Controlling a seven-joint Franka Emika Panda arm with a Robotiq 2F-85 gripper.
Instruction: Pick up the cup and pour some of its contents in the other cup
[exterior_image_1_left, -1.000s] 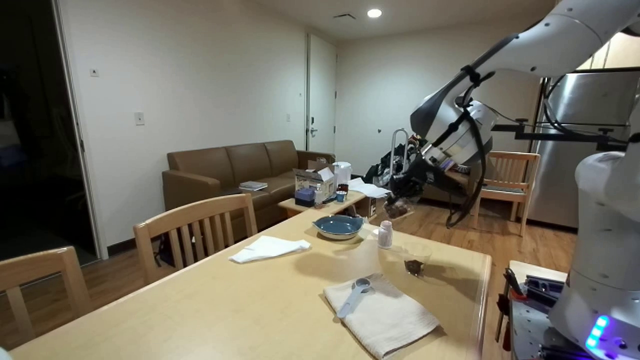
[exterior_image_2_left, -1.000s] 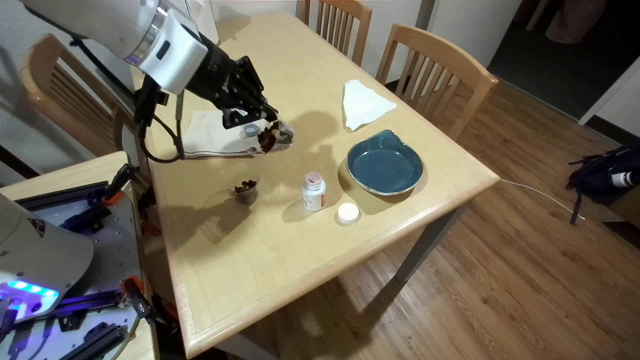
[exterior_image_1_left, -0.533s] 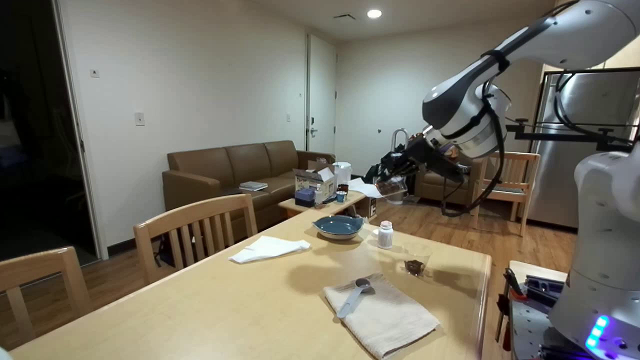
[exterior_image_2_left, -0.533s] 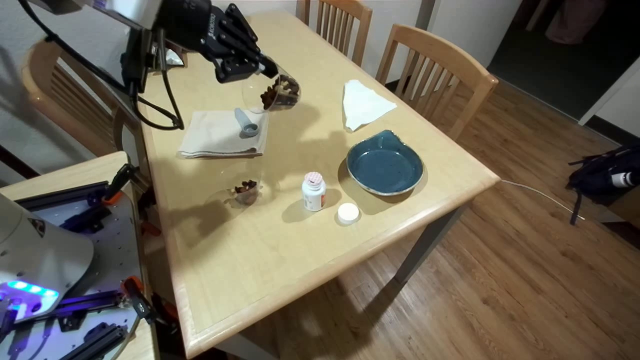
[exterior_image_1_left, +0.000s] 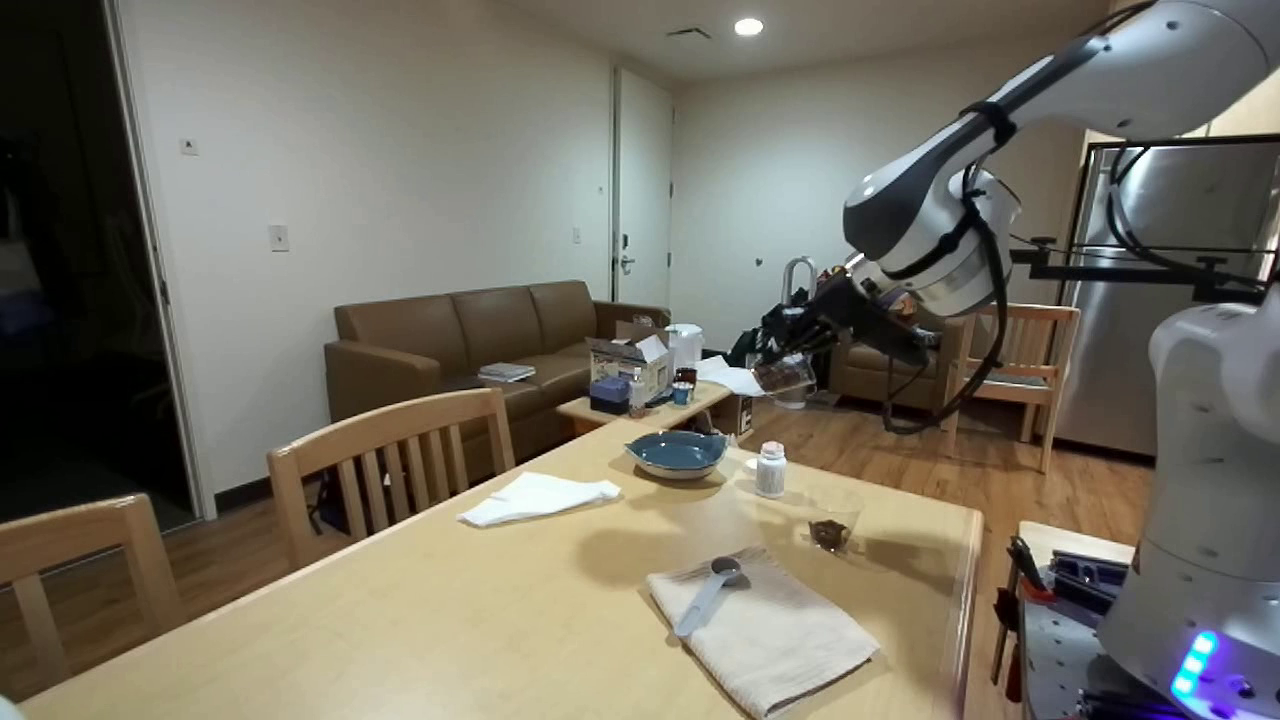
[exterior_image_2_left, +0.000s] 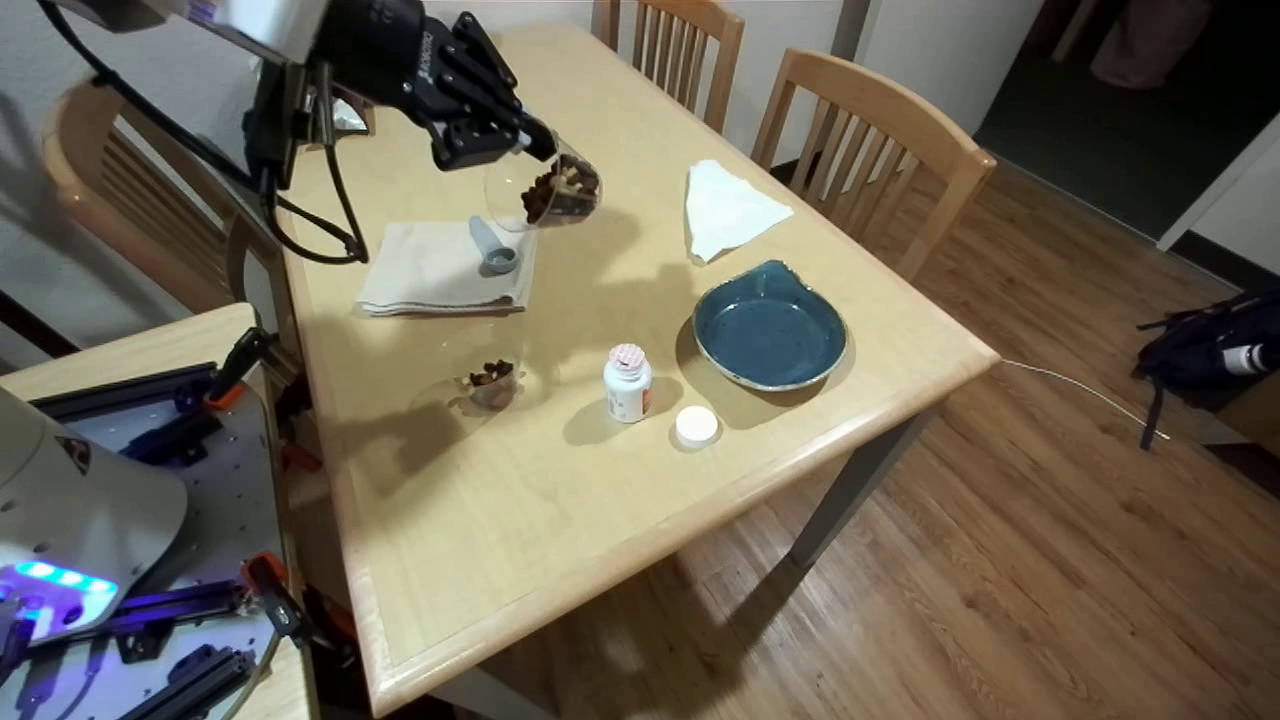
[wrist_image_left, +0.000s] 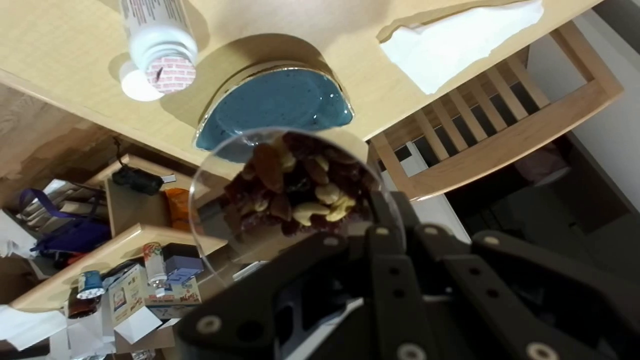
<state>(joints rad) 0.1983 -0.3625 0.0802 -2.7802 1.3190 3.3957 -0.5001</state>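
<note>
- In the last second the cup (exterior_image_2_left: 517, 195) has lifted and drawn away from the other cup (exterior_image_1_left: 836, 508); over the final half it barely shifts.
- Inside lie nuts (wrist_image_left: 300, 190), and the bits (exterior_image_2_left: 490, 373) in the other cup look unchanged, so I judge nothing was poured in that span; any further pour means coming back.
- The jaws are pressed together on the cup's wall near the rim, holding it tilted well over, in air above the desk (exterior_image_2_left: 560, 520).
- The other cup stands toward a long edge of the desk.
- The cloth (exterior_image_1_left: 780, 640) and spoon (exterior_image_1_left: 703, 600) lie low, so the way back looks roomy; mind the taller bottle (exterior_image_2_left: 628, 388).
</note>
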